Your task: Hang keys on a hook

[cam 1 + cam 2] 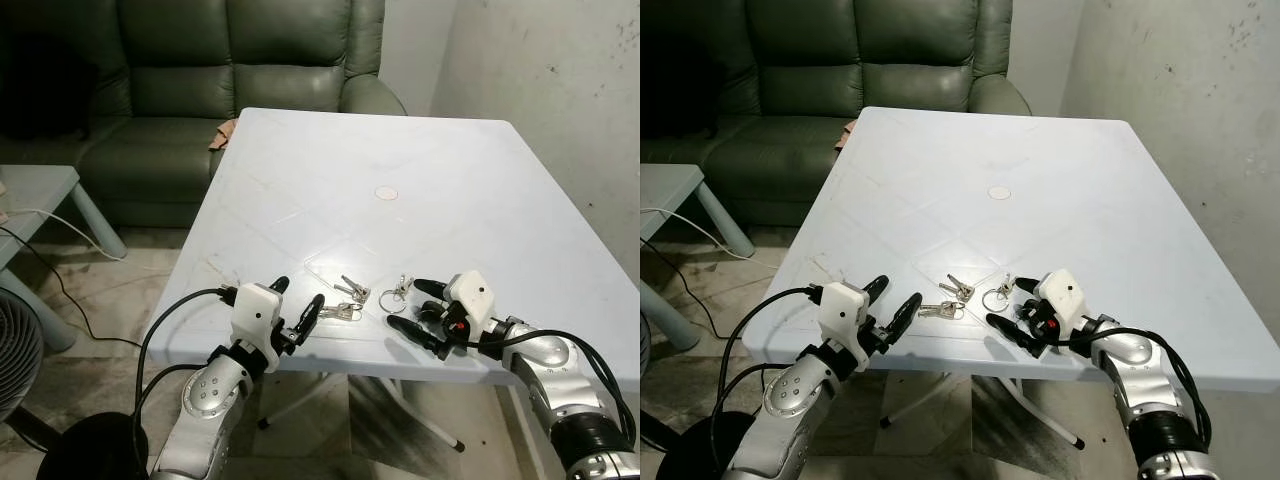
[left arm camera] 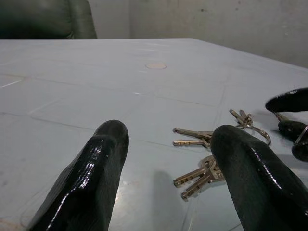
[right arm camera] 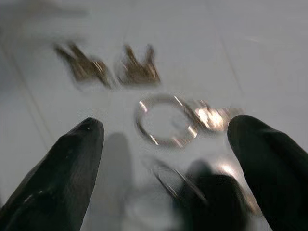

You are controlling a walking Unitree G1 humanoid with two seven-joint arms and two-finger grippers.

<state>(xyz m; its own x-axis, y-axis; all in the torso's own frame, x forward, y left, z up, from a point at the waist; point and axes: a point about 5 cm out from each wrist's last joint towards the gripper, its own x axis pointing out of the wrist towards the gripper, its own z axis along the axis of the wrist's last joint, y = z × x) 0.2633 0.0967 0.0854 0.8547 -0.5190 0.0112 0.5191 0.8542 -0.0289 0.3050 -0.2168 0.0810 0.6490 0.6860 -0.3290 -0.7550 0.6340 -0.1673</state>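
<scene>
Keys (image 1: 347,299) lie loose on the white table (image 1: 400,180), near its front edge, roughly between the two grippers. In the head views they read as two small bunches: one by the left fingertips, one a little further in, with a key ring (image 1: 389,297) just to the right of them, close to the right gripper. Nothing has hold of them.

Left gripper (image 1: 298,307) sits low at the front edge of the table, fingers spread wide, empty. Left wrist view: both black fingers (image 2: 91,173) are well apart, with the keys on the table beyond and between them, not touching. Nearest bunch is beside the right-hand finger in that frame; contact is hard to judge, looks apart.

Right gripper (image 1: 418,306) is also at table level, just right of the key ring, fingers open, holding nothing. Right wrist view is blurred: the ring (image 3: 166,120) lies flat on the table between the two fingers (image 3: 57,183), two key bunches beyond it. A dark blob sits low between the fingers; can't tell what it is.

Table has a small round cap (image 1: 385,193) in the middle. Green sofa (image 1: 220,90) behind the table, a low side table (image 1: 40,195) and a white cable (image 1: 60,225) to the left, and a fan (image 1: 15,365) at the lower left.
</scene>
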